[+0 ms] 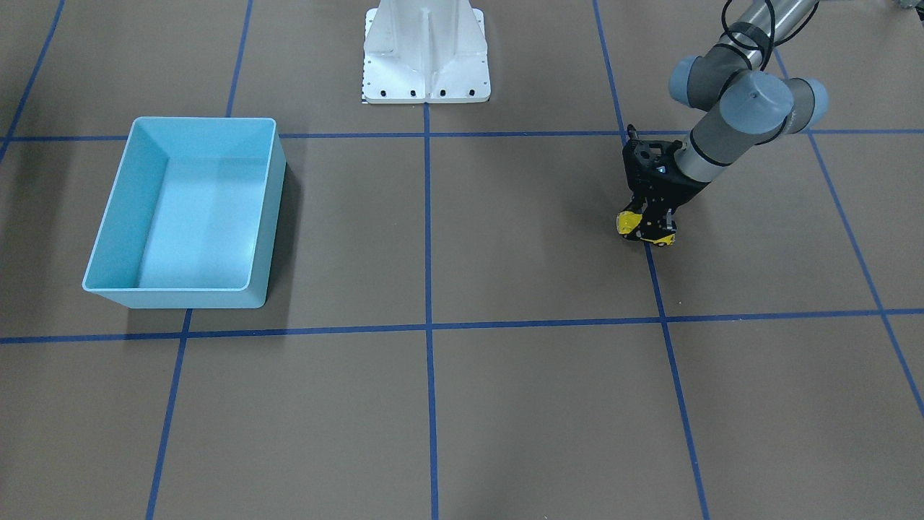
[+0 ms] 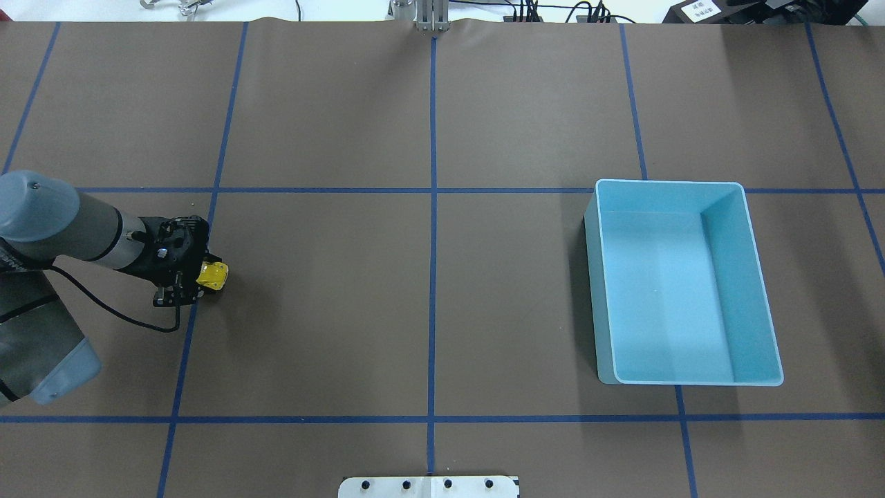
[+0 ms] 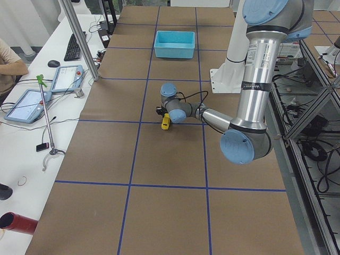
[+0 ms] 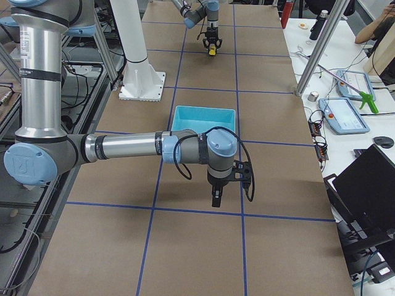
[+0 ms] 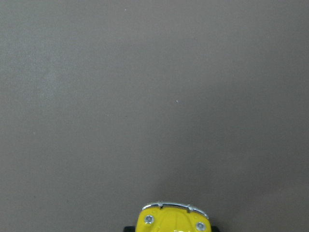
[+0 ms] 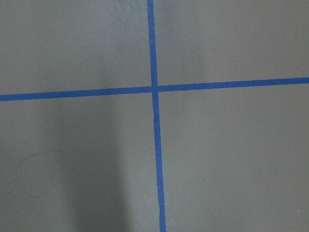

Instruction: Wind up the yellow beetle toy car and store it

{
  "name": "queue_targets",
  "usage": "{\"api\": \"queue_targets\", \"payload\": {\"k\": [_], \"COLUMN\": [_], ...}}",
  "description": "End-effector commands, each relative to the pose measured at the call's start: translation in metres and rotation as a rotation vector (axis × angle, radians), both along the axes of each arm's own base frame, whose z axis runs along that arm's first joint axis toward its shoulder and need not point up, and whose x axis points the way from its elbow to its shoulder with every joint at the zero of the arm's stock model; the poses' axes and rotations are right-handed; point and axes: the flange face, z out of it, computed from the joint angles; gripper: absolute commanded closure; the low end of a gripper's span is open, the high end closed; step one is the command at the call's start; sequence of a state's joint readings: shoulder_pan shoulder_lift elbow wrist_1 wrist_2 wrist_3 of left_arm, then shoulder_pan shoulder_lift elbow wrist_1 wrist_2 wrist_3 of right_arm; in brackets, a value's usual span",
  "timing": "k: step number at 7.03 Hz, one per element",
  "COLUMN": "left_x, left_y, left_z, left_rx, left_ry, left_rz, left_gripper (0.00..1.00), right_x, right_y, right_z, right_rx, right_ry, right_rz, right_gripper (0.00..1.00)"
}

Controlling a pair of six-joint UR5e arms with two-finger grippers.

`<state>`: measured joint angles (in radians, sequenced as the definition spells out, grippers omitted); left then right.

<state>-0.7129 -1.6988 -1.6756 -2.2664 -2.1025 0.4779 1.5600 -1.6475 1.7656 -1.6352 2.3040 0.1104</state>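
- Brown paper counter [image 2: 332, 311], blue tape lines [image 2: 433, 124] gridding it up.
- My left tool [image 1: 652, 225] is down at the counter, fingers clamped on the yellow beetle toy car [image 2: 212, 275], one on each side.
- Car sits on my left side of the counter, right by a tape line. My left wrist cam only catches its nose and silvery bumper at the bottom edge.
- Blue bin [image 2: 601, 277] is way over on my right side, well apart from the car.
- My right tool [image 4: 215, 198] hangs over a tape crossing, pointing down. Can't tell if its fingers are apart or together.
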Motion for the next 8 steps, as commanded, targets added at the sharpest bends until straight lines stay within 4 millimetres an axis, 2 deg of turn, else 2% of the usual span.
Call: {"api": "queue_targets", "payload": {"k": [1,5,8], "left_x": [-0.011,-0.03,-0.037], "left_y": [0.001,0.007,0.008], "left_z": [0.01,0.028,0.04], "left_rx": [-0.004,-0.002,0.003], "left_ry": [0.002,0.02,0.026], "left_rz": [-0.008,-0.009,-0.017], "left_gripper": [1.0,1.0,1.0], "right_x": [0.0,0.0,0.0], "right_y": [0.0,0.0,0.0], "right_z": [0.0,0.0,0.0], "right_rx": [0.0,0.0,0.0], "right_ry": [0.0,0.0,0.0], "right_rz": [0.0,0.0,0.0], "right_gripper": [0.0,0.0,0.0]}}
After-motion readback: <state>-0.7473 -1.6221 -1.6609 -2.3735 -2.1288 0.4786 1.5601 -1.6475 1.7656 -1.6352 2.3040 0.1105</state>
